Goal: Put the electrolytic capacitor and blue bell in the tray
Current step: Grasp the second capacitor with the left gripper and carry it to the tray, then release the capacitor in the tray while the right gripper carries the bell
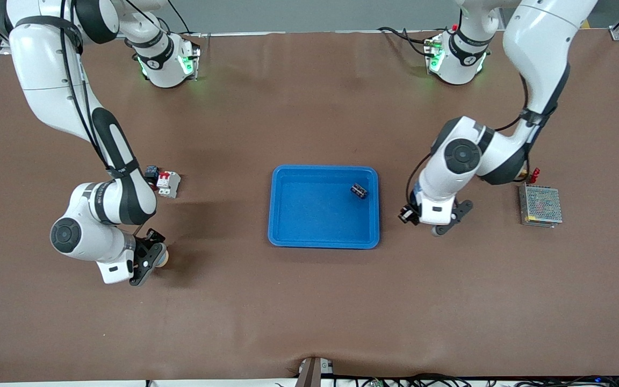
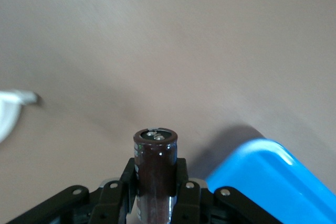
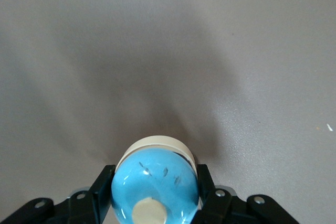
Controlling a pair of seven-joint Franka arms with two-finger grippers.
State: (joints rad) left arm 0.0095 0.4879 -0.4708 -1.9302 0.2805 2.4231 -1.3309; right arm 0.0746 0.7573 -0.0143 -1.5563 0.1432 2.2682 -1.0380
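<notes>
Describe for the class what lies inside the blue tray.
Inside the tray lies one small dark capacitor-like part, near the corner toward the left arm's end. Nothing covers the floor.

One blue tray (image 1: 287,236), two electrolytic capacitors, one in the tray at two o'clock (image 1: 359,190), one in a claw (image 2: 154,174), one blue bell (image 3: 155,186), one circuit breaker (image 1: 168,184), one mesh-covered power supply (image 1: 540,205), two robot arms

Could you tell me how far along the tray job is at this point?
The blue tray holds one small dark part. The left gripper grips the capacitor; the right gripper grips the blue bell. Both still need placing.
</notes>
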